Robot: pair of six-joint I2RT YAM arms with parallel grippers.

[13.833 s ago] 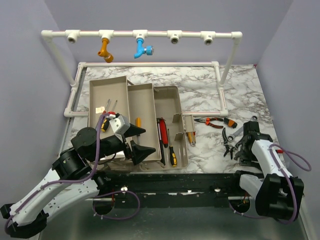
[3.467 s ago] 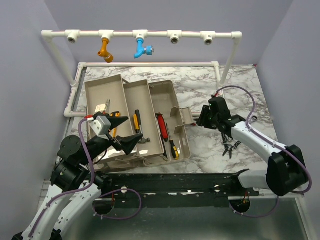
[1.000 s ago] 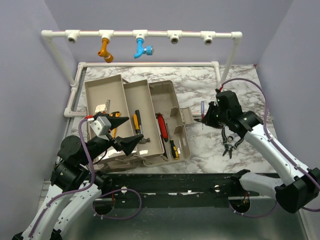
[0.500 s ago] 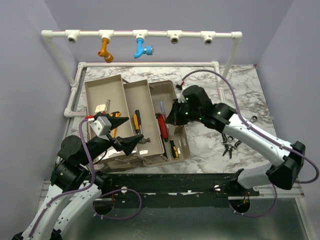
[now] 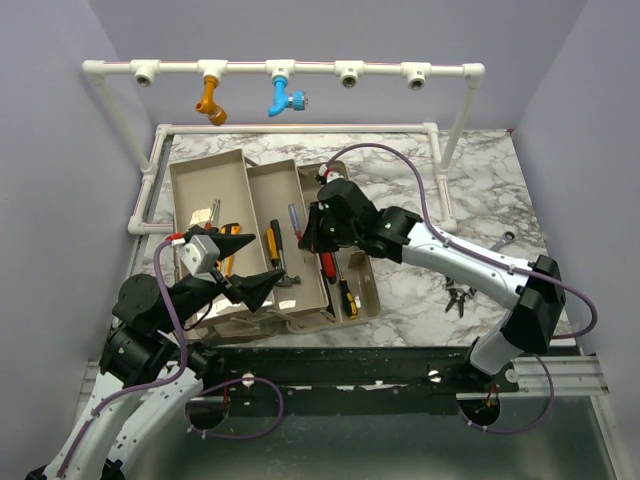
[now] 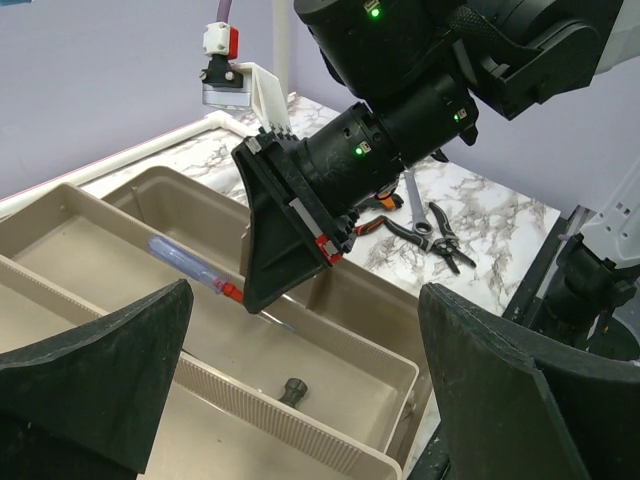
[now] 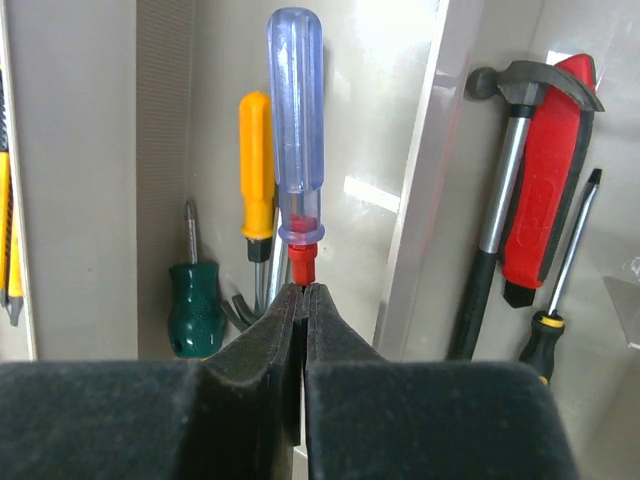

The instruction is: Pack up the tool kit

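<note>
The right tool is clamped on the red collar of the blue screwdriver. The pads hide the shaft in the right wrist view, though a thin stretch of it shows in the left wrist view. It hangs over the middle tray of the open toolbox, which sits on the worktop.

Under it lie a yellow screwdriver and a green screwdriver, with dark metal between them that is hard to make out. In the next tray lie a hammer and a small screwdriver, both partly cut off by the tool.

The left tool hangs wide open at the box's near left edge, holding nothing.

Pliers and a wrench lie on the worktop to the right. A pale tag in the left tray is too small to read (no lettering resolves anywhere).
</note>
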